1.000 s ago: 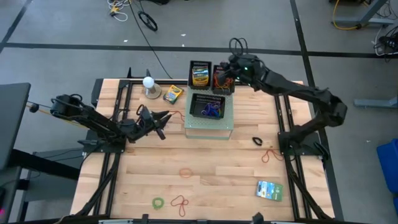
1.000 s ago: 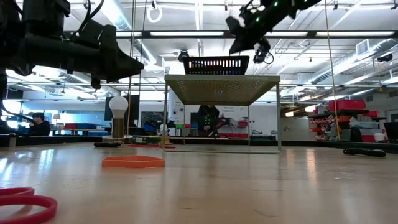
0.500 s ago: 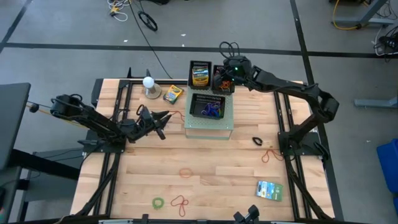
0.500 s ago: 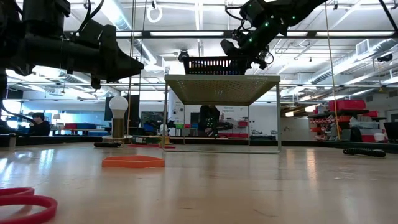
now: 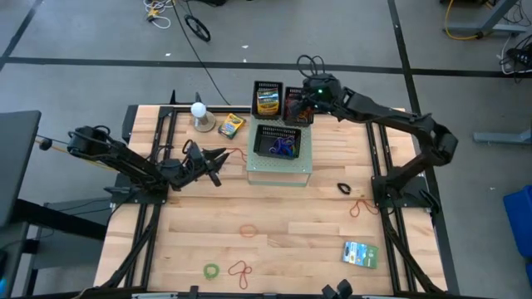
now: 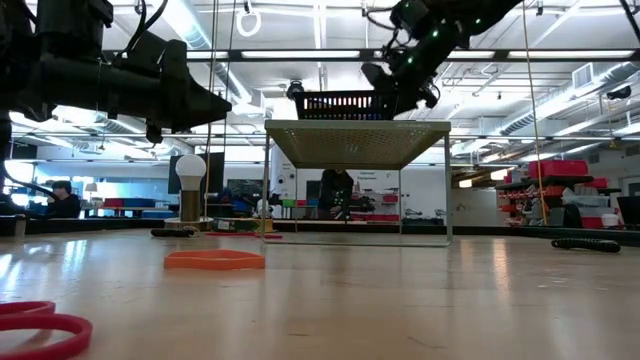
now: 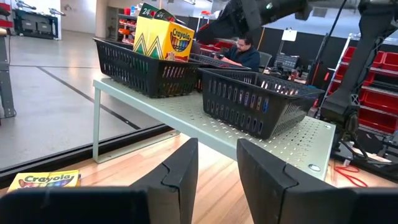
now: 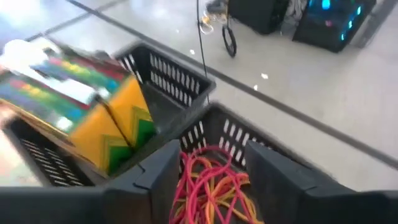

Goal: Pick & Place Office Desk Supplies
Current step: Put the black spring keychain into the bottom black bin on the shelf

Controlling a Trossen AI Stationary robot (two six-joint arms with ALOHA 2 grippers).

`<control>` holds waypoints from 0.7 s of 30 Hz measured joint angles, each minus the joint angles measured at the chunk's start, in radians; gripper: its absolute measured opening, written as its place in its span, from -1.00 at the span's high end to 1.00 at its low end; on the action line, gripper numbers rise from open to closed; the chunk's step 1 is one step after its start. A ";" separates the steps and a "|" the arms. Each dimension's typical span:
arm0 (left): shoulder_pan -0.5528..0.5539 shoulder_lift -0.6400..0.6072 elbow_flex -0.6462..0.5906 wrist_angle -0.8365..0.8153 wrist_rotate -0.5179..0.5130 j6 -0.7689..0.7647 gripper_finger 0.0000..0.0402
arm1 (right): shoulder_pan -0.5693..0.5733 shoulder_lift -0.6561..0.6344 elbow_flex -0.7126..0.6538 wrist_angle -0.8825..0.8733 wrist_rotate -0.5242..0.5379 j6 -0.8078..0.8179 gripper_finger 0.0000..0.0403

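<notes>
floor (image 5: 83, 33): grey, dark tape lines | ceiling lights (image 6: 300, 55): long strips | shelving (image 6: 560, 190): red bins | cables (image 5: 195, 25): on floor

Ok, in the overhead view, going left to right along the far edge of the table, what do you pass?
White ball on its base → loose crayon box → basket holding a crayon box → basket of rubber bands, with the right gripper open above it.

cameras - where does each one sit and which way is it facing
High view: overhead, straight down on the table; both arms show.
Low view: tabletop height, level under the green shelf; arms above.
Left wrist view: behind the left gripper, facing the shelf.
Right wrist view: above the right gripper, looking into the basket of rubber bands.
Shared: the crayon box appears in both wrist views.
</notes>
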 joint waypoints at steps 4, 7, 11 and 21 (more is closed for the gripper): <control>0.000 0.000 0.000 -0.002 0.000 0.000 0.41 | 0.037 -0.084 0.001 -0.035 0.001 -0.045 0.00; 0.000 0.000 0.000 -0.003 0.000 0.000 0.41 | 0.094 -0.166 0.001 -0.124 0.002 -0.086 0.12; 0.000 0.000 0.000 -0.003 0.003 0.000 0.41 | 0.220 -0.267 0.001 -0.276 0.010 -0.115 0.46; 0.000 0.000 0.000 -0.003 0.003 0.000 0.41 | 0.610 -0.286 -0.057 -0.663 0.230 0.170 0.90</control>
